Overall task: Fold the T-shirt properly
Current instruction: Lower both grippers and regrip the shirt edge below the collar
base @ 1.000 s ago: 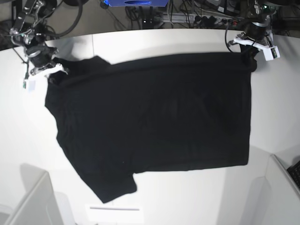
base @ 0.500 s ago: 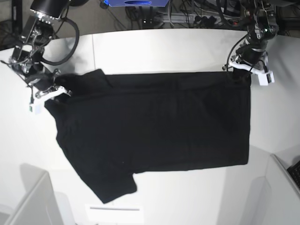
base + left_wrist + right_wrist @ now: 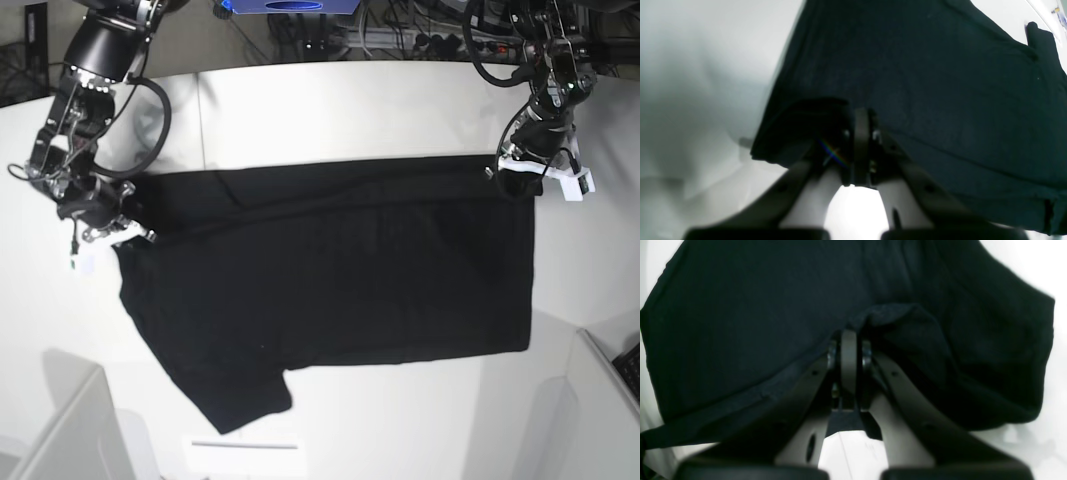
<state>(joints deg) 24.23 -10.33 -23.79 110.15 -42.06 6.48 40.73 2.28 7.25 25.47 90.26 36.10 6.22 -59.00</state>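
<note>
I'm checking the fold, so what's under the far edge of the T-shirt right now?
The T-shirt far edge is doubled toward the near side, so more black shirt lies under it. Both claws, left and right, pinch its corners. Any print is hidden.

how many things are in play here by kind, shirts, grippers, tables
T-shirt: 1, black, partly folded
Grippers: 2, the left gripper and the right gripper, each shut on the shirt's far edge
Table: 1, white
Total: 4
</note>
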